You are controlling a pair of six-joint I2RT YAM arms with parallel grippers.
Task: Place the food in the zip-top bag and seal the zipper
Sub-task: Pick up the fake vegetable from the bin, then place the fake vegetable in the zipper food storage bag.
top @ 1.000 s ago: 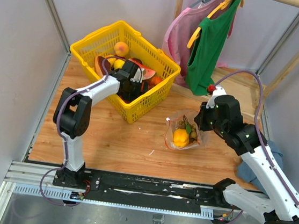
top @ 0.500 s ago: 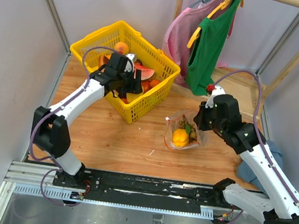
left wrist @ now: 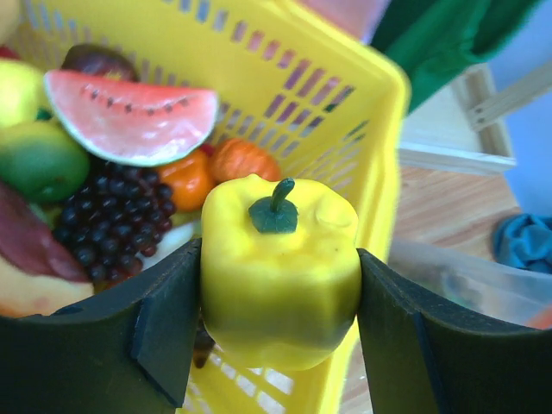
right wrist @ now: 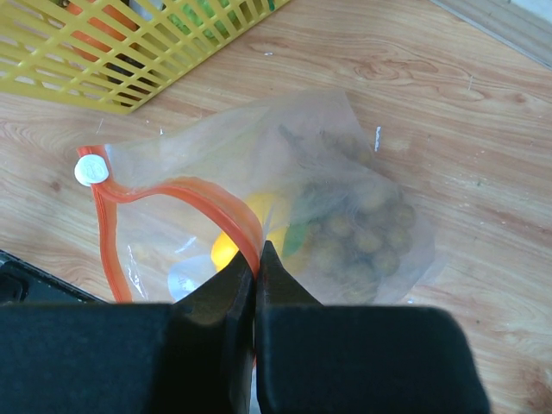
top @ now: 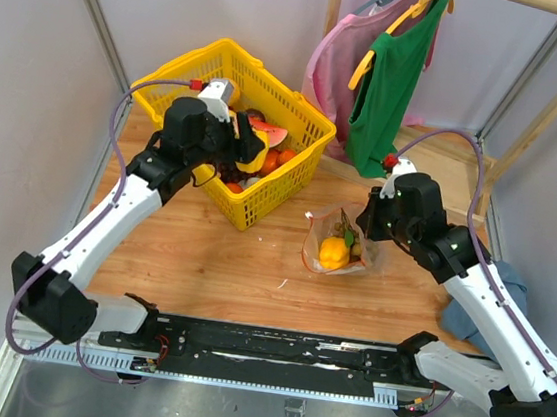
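Wooden surface [top: 213, 256], centre frame | left end effector [left wrist: 280, 315] clamps yellow pepper [left wrist: 280, 259] above basket [left wrist: 345, 78], upper left | right end effector [right wrist: 256, 269] pinches zipper [right wrist: 177, 194], propping zip-top bag [right wrist: 345, 164] mouth open for loading

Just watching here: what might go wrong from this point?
The yellow pepper is held only by its rounded sides in the left hand above the basket, so it may slip out on the way. The right hand pinches just one spot of the zipper; the bag looks floppy, so its mouth may sag and the pepper could catch the edge.
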